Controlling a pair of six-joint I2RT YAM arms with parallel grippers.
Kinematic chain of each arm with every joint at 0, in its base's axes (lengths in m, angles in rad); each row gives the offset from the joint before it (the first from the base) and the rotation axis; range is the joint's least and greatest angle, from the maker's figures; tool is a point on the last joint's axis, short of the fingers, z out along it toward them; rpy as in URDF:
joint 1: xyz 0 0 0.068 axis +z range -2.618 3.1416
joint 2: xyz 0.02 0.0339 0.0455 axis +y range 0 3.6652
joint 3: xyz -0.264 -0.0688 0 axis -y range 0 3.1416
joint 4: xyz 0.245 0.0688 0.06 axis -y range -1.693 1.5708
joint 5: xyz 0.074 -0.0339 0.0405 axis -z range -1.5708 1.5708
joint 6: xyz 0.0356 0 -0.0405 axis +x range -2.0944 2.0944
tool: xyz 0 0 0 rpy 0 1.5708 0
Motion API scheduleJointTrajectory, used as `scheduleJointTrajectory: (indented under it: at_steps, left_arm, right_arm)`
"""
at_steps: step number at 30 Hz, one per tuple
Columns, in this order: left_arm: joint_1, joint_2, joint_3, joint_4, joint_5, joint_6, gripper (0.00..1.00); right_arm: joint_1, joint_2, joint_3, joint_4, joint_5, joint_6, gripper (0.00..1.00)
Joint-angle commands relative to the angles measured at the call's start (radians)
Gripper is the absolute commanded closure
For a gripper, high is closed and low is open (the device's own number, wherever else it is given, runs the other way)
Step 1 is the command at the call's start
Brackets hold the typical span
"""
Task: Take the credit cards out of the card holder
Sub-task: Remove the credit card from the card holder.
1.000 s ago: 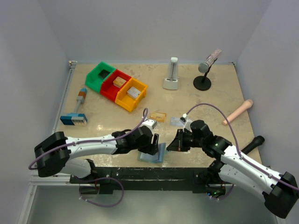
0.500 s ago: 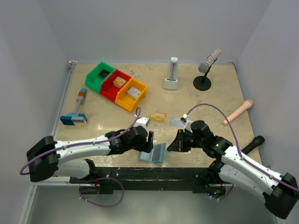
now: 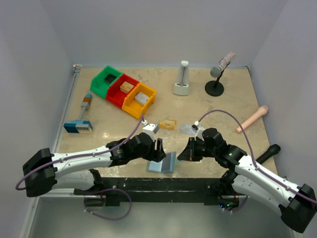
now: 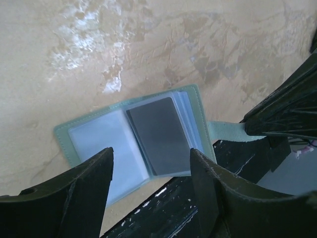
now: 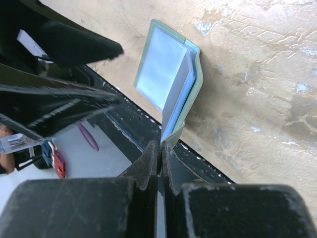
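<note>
The card holder [image 3: 164,162] lies open at the middle of the near edge of the bench [image 3: 228,109]. The right pincer [image 5: 160,147] is closed on its side tab. The left pincer [image 4: 151,156] hangs over it, jaws spread wide and gripping nothing. An orange card [image 3: 168,124] and a pale card [image 3: 186,129] lie just beyond.

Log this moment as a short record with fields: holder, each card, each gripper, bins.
card holder: open at the near edge of the table, clear sleeves showing; a dark rectangle sits in one sleeve
orange-gold card: flat on the table, outside the holder
pale blue-grey card: flat on the table, right of the orange-gold one
left gripper: open, above the holder, holding nothing
right gripper: shut on the holder's side tab
bins: green, red and yellow, in a row at far left
</note>
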Motion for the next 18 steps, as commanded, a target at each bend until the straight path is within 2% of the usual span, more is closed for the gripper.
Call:
scheduleJointTrajectory:
  at_steps: [1,8,18]
  left_arm:
    - [-0.005,0.076,0.022,0.105,0.126,0.028,0.31]
    - [-0.034,0.179,0.083,0.061,0.095,0.04,0.22]
    - [-0.043,0.242,0.115,0.039,0.082,0.042,0.21]
  right_arm:
    - [0.004,-0.008,0.015,-0.015,0.032,-0.012,1.0]
    - [0.003,0.002,0.018,0.004,0.022,-0.007,1.0]
    - [0.003,0.013,0.035,0.007,0.009,-0.002,1.0]
